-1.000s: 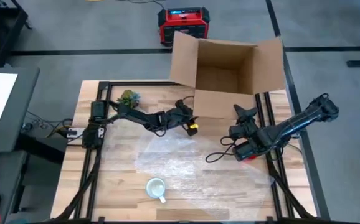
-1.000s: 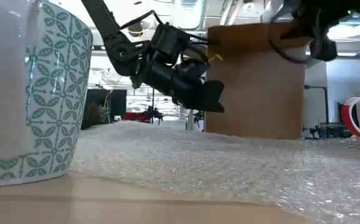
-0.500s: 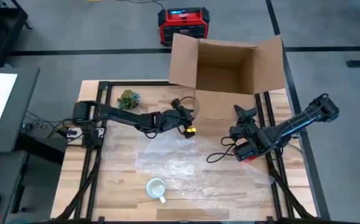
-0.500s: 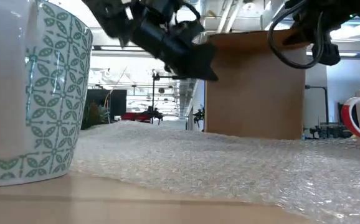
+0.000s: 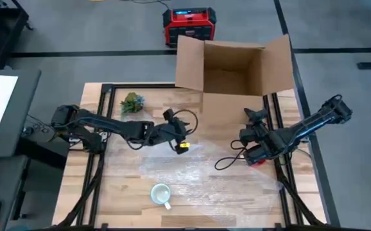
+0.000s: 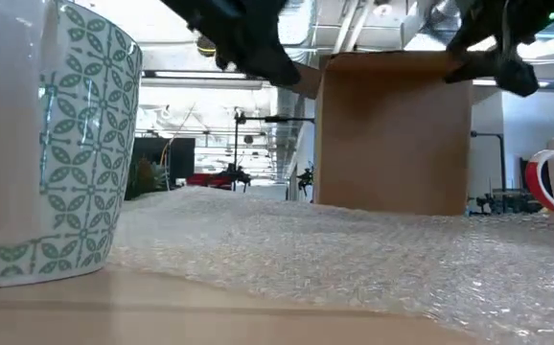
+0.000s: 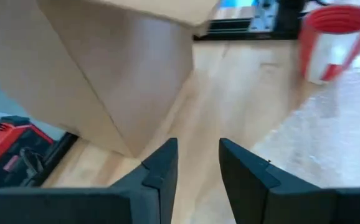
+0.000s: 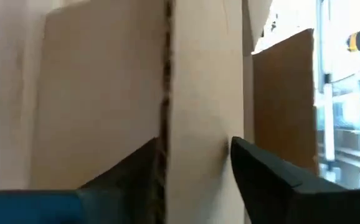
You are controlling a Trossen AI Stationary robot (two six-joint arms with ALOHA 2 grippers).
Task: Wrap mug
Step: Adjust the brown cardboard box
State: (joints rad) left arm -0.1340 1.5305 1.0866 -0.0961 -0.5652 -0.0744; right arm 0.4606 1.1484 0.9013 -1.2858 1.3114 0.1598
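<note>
Over the bubble wrap [image 5: 192, 172], the left gripper [image 5: 178, 137] hovers empty, jaws slightly spread; the patterned mug [image 5: 161, 194] waits near the sheet's front edge. Approach phase: next, descend and grasp it. The right gripper [image 5: 250, 122], jaws parted, idles beside the cardboard box [image 5: 233, 80].

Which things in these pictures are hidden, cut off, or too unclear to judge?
- Red mug: in the high view the right arm covers most of it; the low view's edge cuts it off.
- Patterned mug: cut off by the low view's edge; handle unseen there.
- Cardboard box: its floor is in shadow in the high view.
- Small green object: too small to identify.
</note>
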